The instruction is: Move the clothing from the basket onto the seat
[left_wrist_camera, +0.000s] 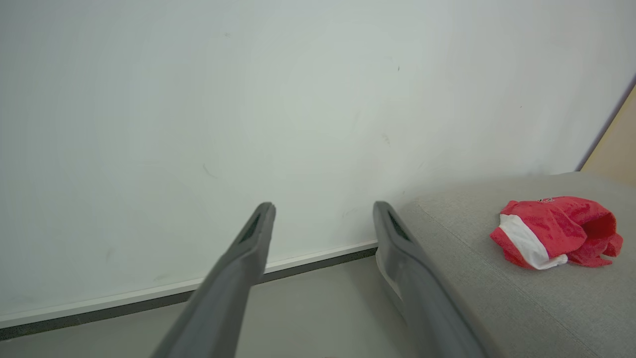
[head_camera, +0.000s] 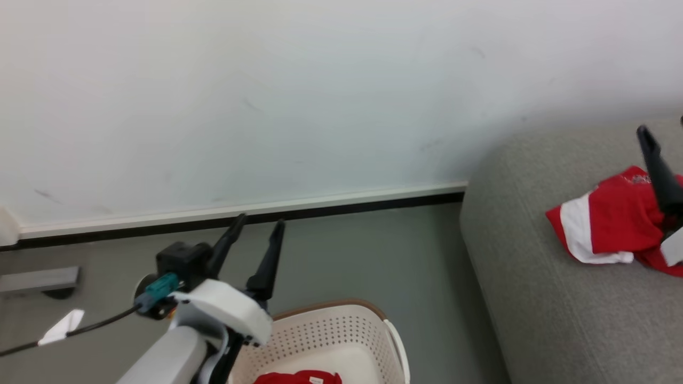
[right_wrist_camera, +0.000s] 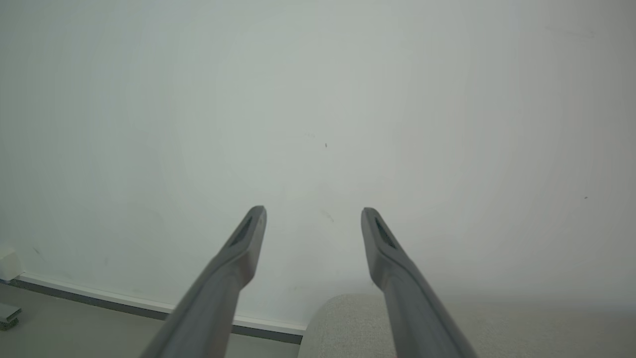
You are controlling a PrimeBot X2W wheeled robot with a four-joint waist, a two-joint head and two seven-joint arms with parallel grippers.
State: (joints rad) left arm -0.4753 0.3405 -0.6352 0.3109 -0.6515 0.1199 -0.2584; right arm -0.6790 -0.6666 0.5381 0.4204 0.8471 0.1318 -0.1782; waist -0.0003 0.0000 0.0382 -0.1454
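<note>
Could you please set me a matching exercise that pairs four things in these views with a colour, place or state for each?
Column one:
1. left hand
2. basket
3. seat
4. red-and-white garment

Column two:
a. lying crumpled on the seat
b. cream-white, with perforated walls
c. open, holding nothing
d. grey fabric, with a rounded corner

Pairs: 1-c; 2-b; 3-d; 4-a
</note>
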